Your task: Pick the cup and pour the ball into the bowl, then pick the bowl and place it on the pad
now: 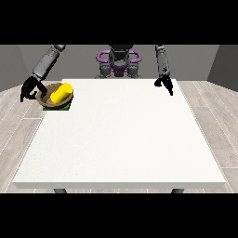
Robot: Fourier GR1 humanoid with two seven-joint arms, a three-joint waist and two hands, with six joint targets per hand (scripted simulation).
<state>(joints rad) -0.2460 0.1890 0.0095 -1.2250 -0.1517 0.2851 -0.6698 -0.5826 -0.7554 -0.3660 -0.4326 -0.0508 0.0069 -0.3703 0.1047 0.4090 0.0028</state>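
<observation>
A wide white surface point(121, 135) fills the middle of a grey-walled room with pale plank flooring. At its far corner on the view's left, a brown bowl point(48, 99) sits on a green pad point(66, 107), and the yellow cup point(62, 93) lies tilted inside the bowl. The hand at the view's left point(29, 88) curls round the bowl's outer rim, beyond the surface's edge. The hand at the view's right point(164, 84) hangs near the far edge with fingers drooping, holding nothing. No ball can be made out.
</observation>
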